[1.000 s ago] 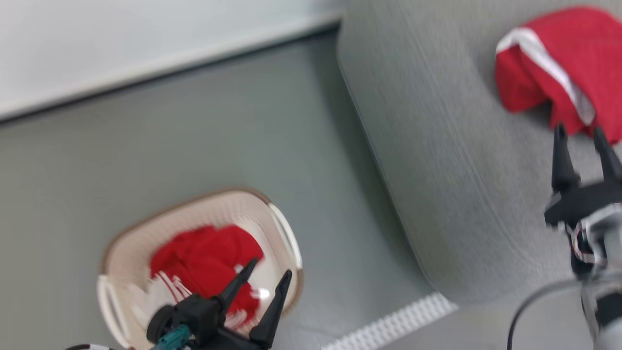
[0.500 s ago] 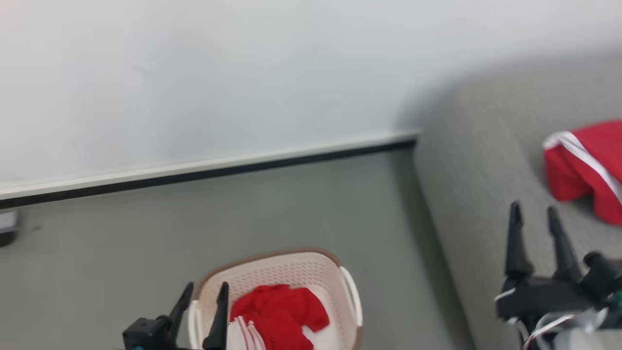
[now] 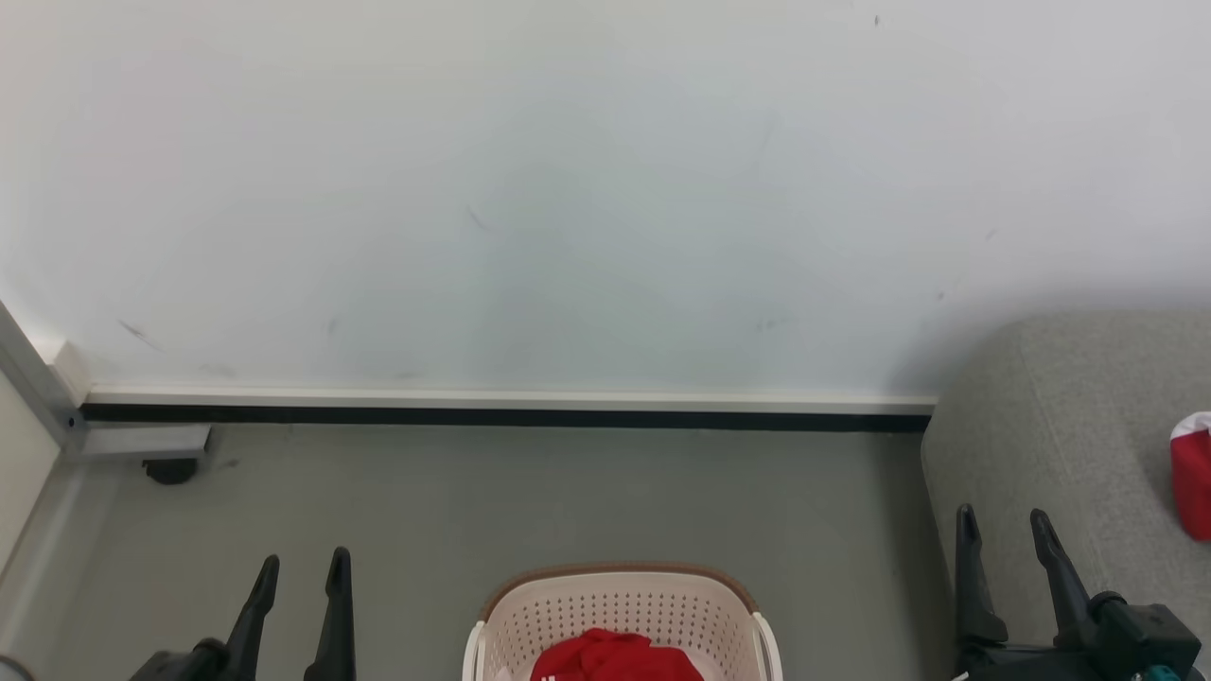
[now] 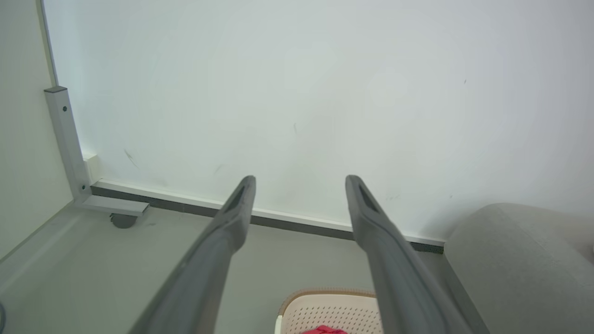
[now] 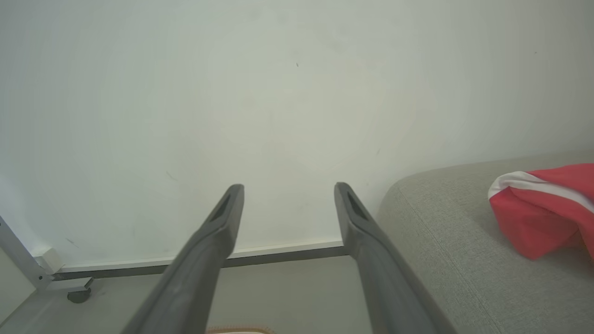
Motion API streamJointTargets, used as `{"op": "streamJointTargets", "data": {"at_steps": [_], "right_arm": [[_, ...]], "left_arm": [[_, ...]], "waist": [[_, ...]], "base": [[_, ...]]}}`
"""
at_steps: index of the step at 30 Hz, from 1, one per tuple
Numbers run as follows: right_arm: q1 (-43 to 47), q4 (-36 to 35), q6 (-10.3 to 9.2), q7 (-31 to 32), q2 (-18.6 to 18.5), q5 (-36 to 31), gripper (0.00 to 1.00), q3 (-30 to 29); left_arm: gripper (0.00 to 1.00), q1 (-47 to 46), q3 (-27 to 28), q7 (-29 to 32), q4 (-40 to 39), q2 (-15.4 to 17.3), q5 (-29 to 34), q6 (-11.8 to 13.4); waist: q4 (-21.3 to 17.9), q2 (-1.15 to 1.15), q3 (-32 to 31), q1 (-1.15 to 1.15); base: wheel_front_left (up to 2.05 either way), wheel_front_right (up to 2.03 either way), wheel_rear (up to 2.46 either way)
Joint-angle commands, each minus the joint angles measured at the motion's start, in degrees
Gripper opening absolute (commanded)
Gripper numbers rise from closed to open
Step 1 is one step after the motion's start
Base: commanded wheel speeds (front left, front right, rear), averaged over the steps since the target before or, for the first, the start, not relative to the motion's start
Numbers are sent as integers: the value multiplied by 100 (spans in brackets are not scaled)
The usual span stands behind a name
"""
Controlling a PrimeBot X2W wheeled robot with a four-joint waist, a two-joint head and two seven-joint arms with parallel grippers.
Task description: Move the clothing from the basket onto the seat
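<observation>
The seat (image 3: pixel 1060 426) takes up the right side, with one red garment (image 3: pixel 1194 473) lying on it at the frame's edge. The basket (image 3: pixel 615 610) stands on the floor between the arms, holding more clothing (image 3: pixel 615 657), seemingly one heap, though cropped. The left gripper (image 3: pixel 305 556) and right gripper (image 3: pixel 1002 514) hover spread and empty. A good reach drops straight down and pinches the heap's bunched top, clear of the perforated wall.

You'll see smooth, perforated cream plastic on the basket (image 3: pixel 620 605), soft matt red cloth in the clothing (image 3: pixel 605 657), coarse-textured grey fabric on the seat (image 3: pixel 1060 426), a smooth matt floor (image 3: pixel 473 501), and a smooth, faintly scuffed matt wall (image 3: pixel 568 189).
</observation>
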Motion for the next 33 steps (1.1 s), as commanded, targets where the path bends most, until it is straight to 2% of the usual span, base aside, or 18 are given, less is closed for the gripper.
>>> {"op": "streamJointTargets", "data": {"at_steps": [1, 9, 13, 18, 33], "right_arm": [[95, -2, 0, -39, -3, -93, 100, -41], [179, 53, 0, -173, -2, -614, 100, -58], [223, 186, 0, -229, -4, -882, 100, 90], [218, 353, 0, -263, -2, -1029, 100, 91], [17, 483, 0, -267, -1, -948, 100, 30]], "left_arm": [[100, 148, 201, -23, -129, -114, 12, -129], [100, 821, 1285, -17, -322, -784, 472, -1118], [100, 936, 1495, -18, -146, -967, 867, -1397], [100, 940, 1603, -18, 45, -1067, 1224, -1563], [100, 843, 1857, -18, 111, -1199, 1471, -1687]], "waist": [[116, 1, -161, 1], [-66, 1, -153, 1], [-148, 1, -109, 1], [-217, 1, -49, 1], [-405, 1, 32, 1]], "base": [[0, 0, 0], [0, 0, 0], [0, 0, 0], [0, 0, 0], [0, 0, 0]]}}
